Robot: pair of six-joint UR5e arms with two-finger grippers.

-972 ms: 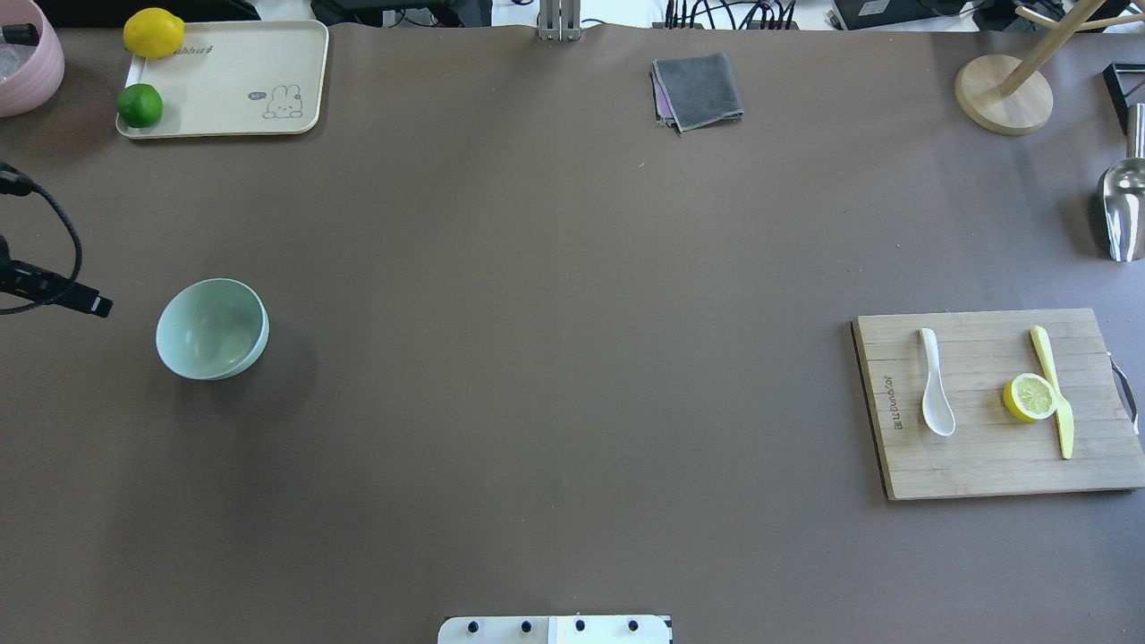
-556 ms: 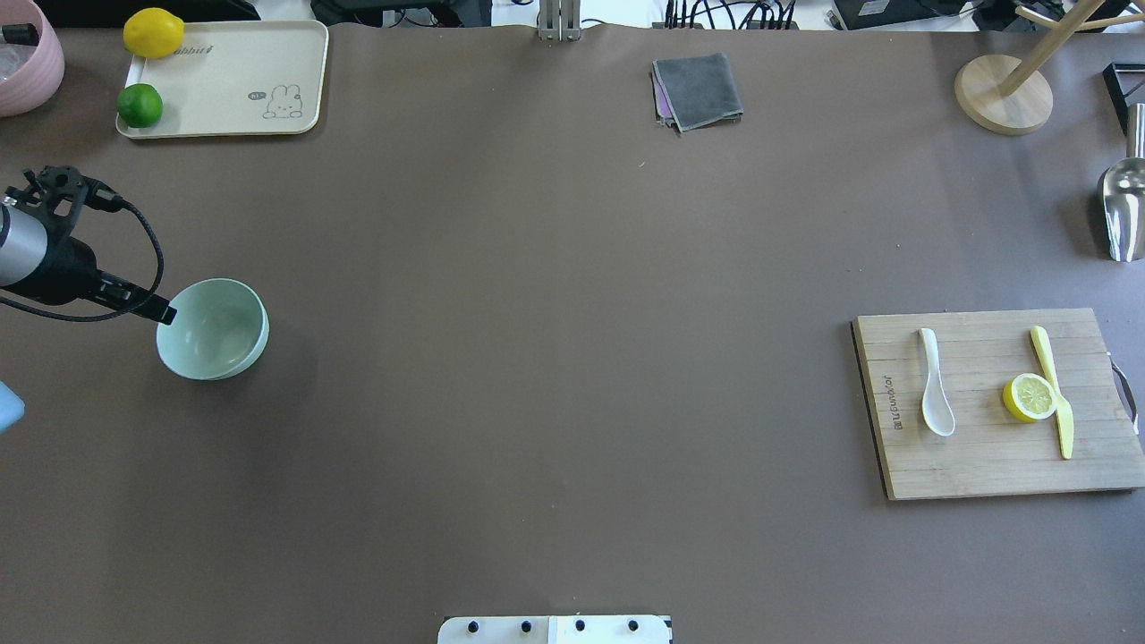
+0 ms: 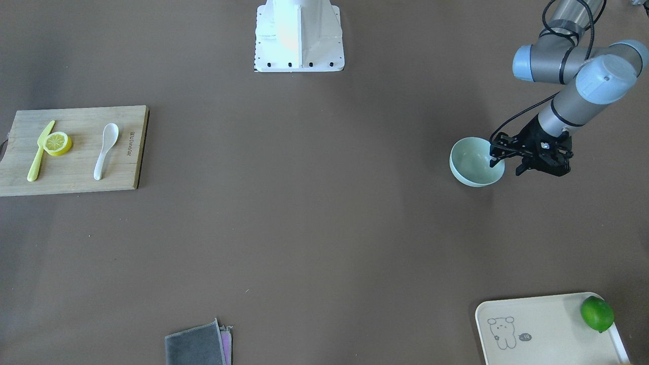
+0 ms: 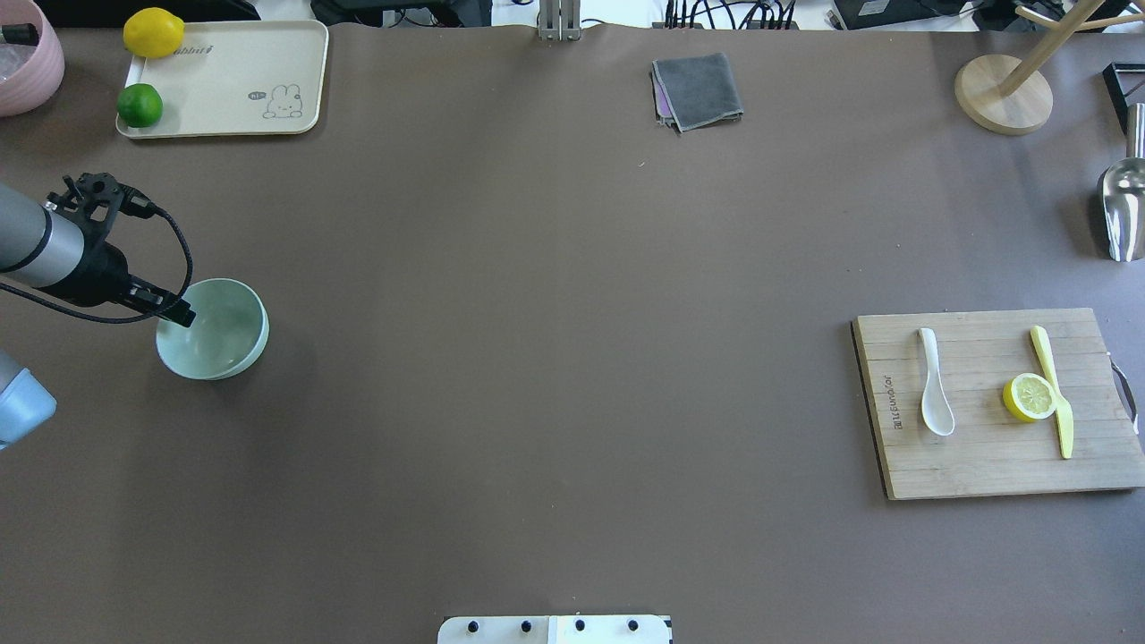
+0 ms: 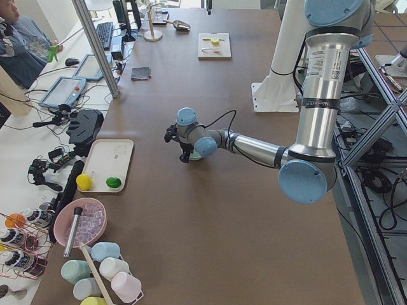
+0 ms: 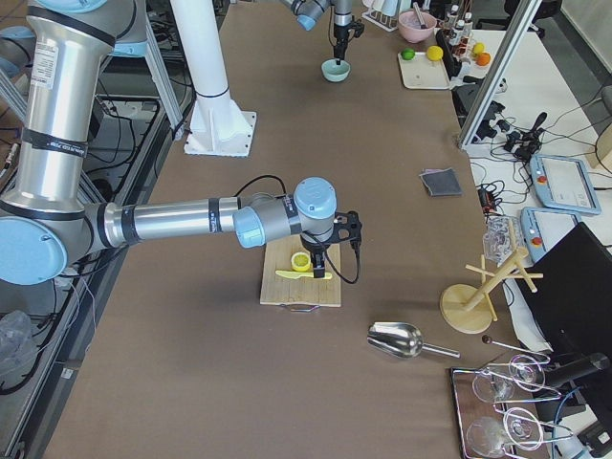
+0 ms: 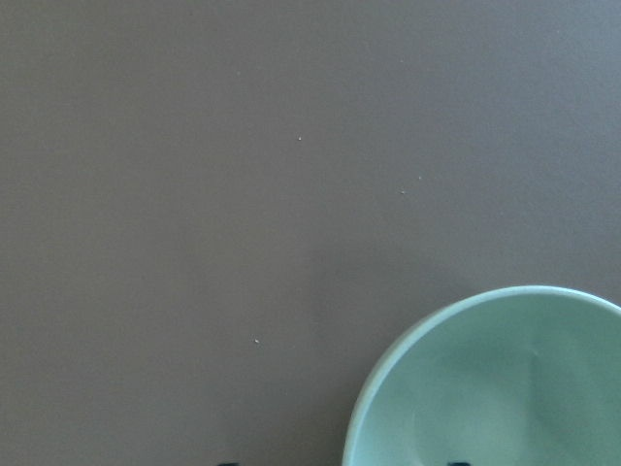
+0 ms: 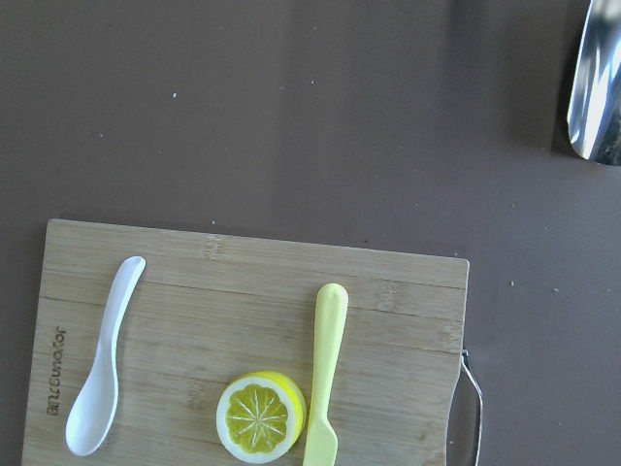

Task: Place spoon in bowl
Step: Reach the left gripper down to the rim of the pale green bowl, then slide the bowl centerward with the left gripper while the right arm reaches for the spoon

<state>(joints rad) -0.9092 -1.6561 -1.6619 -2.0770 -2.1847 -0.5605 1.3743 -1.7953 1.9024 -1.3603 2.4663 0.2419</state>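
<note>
The white spoon point(image 4: 935, 385) lies on a wooden cutting board point(image 4: 984, 465) at the right, scoop toward the robot; it also shows in the front view point(image 3: 105, 149) and the right wrist view point(image 8: 102, 369). The mint-green bowl point(image 4: 224, 340) stands empty at the left, also in the front view point(image 3: 474, 165) and the left wrist view point(image 7: 505, 388). My left gripper point(image 4: 179, 313) point(image 3: 505, 167) is open at the bowl's left rim, fingers on either side of it. My right gripper point(image 6: 318, 258) shows only in the right side view, above the board; it is open.
A lemon half point(image 4: 1029, 397) and a yellow-green knife point(image 4: 1054, 389) lie on the board beside the spoon. A cream tray point(image 4: 241, 80) with a lime and a lemon stands far left. A grey cloth point(image 4: 698, 91), a wooden stand point(image 4: 1002, 94) and a metal scoop point(image 4: 1123, 210) lie at the far side.
My left arm has come in from the left edge and its gripper now reaches the bowl's left rim. The bowl, spoon and board have not moved.
</note>
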